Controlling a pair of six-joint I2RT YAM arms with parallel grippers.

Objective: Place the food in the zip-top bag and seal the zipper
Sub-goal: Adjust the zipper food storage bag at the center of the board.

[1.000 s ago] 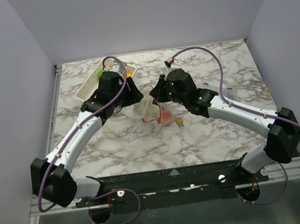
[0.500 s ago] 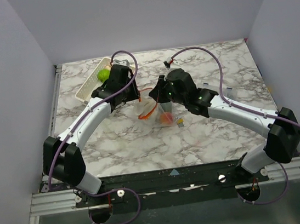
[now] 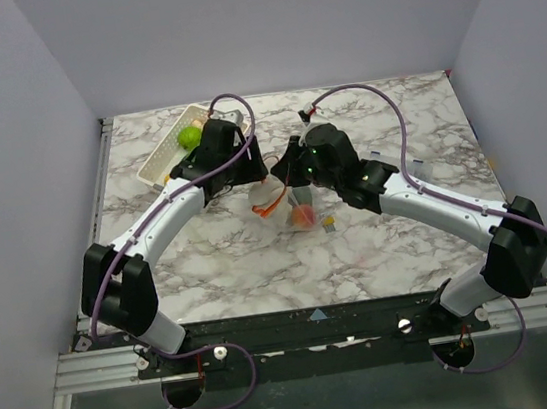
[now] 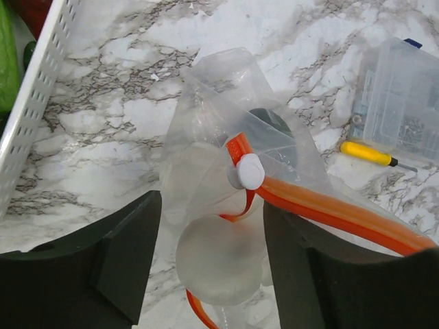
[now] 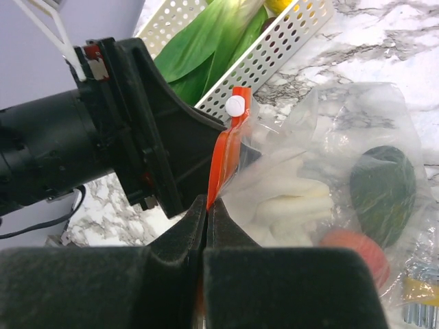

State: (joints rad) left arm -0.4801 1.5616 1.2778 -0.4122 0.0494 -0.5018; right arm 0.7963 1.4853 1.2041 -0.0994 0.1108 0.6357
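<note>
The zip-top bag point(image 3: 275, 202) hangs in the middle of the table, its mouth held up. My right gripper point(image 5: 206, 202) is shut on the orange-red zipper point(image 5: 223, 161), just below the white slider point(image 5: 235, 105). Inside the bag I see food: a white piece point(image 5: 295, 199), a dark one point(image 5: 383, 185) and an orange-red one point(image 5: 350, 250). My left gripper point(image 4: 212, 205) is open at the bag's mouth. A round white food piece point(image 4: 223, 257) lies between its fingers behind the clear plastic, and neither finger clamps it. The zipper point(image 4: 329, 209) runs off to the right.
The white lattice basket point(image 3: 162, 159) stands at the back left with a green fruit point(image 3: 188, 136) and leafy greens point(image 5: 206, 48) in it. A rigid clear compartment box point(image 4: 405, 96) and a yellow screwdriver point(image 4: 367, 152) lie right of the bag.
My left gripper has moved down a little at the bag's mouth. The bag has shifted a little. My right gripper has kept its hold on the zipper.
</note>
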